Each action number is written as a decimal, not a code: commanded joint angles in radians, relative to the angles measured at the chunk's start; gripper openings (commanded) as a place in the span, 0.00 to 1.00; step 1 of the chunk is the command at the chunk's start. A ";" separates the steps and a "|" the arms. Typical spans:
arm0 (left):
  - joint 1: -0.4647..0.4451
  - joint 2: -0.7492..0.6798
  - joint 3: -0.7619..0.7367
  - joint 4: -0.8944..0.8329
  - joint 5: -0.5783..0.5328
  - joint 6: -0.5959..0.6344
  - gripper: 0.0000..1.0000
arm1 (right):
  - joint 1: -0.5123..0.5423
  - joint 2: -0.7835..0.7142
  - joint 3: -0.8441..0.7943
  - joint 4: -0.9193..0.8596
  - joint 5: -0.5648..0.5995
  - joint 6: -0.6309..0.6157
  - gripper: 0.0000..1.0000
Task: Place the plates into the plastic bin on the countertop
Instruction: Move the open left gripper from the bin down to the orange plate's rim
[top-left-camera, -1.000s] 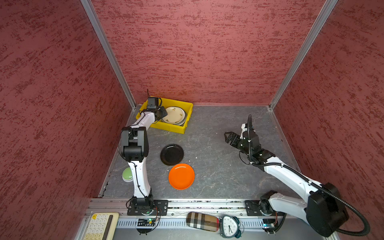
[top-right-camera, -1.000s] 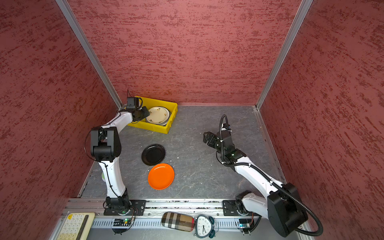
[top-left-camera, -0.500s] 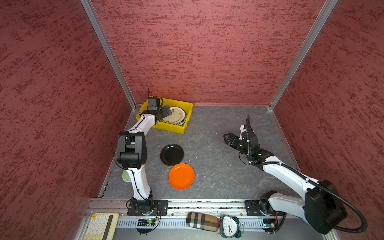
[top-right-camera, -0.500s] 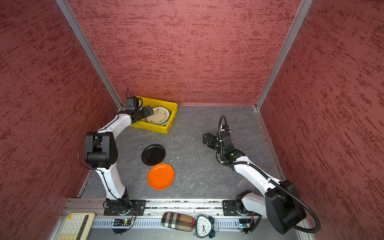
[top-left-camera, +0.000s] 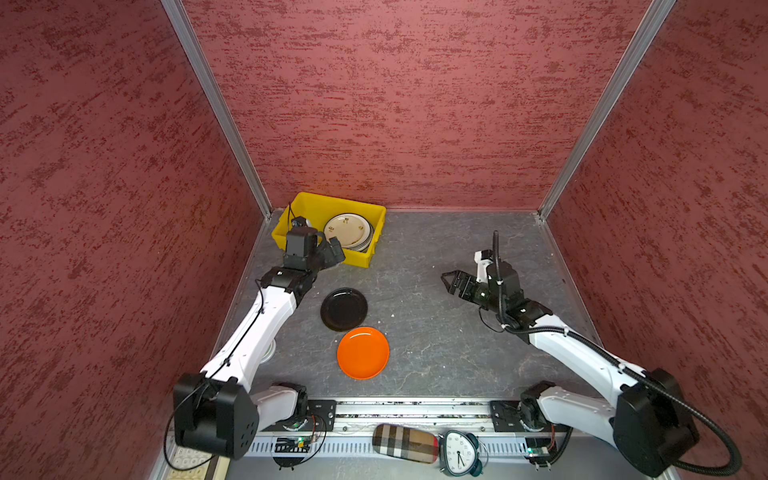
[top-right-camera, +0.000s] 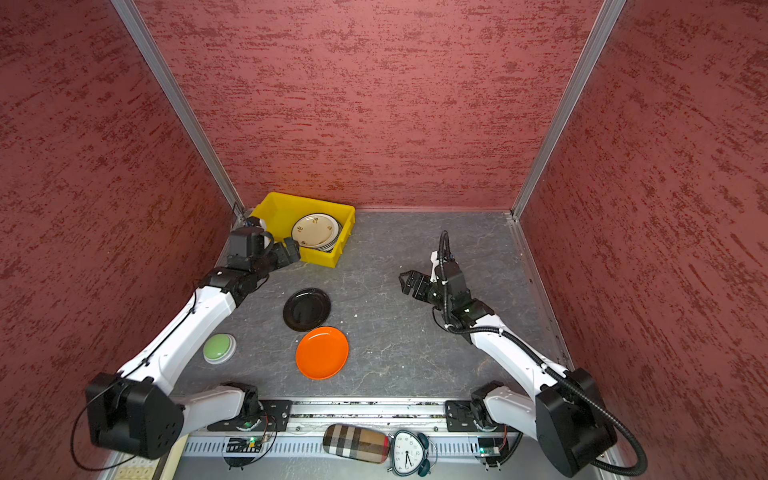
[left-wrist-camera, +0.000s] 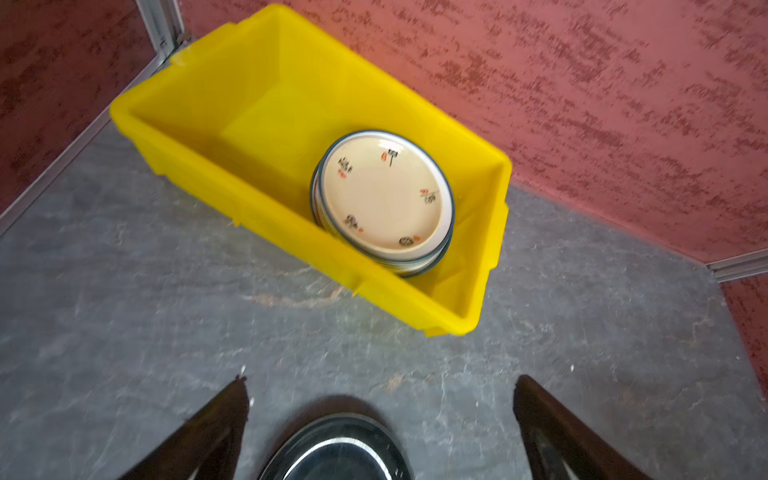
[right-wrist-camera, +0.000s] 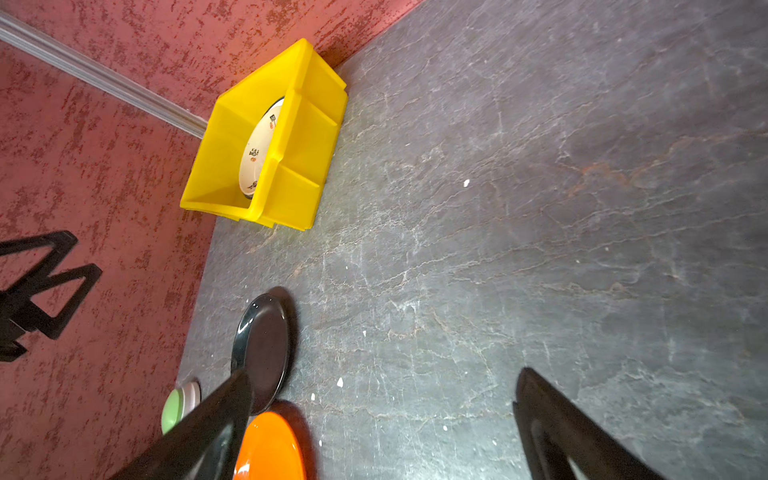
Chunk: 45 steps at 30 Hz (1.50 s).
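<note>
Grey veined countertop (top-left-camera: 436, 257) carries a yellow bin (top-left-camera: 320, 203) in its far-left corner, with stacked cream, teal-rimmed plates (top-left-camera: 348, 230) at the bin's right end. A black plate (top-left-camera: 344, 309) and an orange plate (top-left-camera: 363, 352) lie just beside each other outside it. The left gripper (top-left-camera: 334, 251) hangs spread and empty by the bin's near wall. The right gripper (top-left-camera: 448, 282), also spread, holds nothing.
</note>
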 joint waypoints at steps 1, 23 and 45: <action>0.027 -0.099 -0.065 -0.142 0.031 -0.033 0.99 | -0.007 -0.018 -0.005 0.002 -0.051 -0.026 0.99; -0.003 -0.368 -0.378 -0.338 0.442 -0.220 0.85 | -0.011 0.035 0.091 -0.013 -0.087 -0.004 0.99; -0.035 -0.201 -0.511 -0.207 0.446 -0.277 0.59 | -0.032 0.067 0.177 -0.066 -0.064 -0.069 0.99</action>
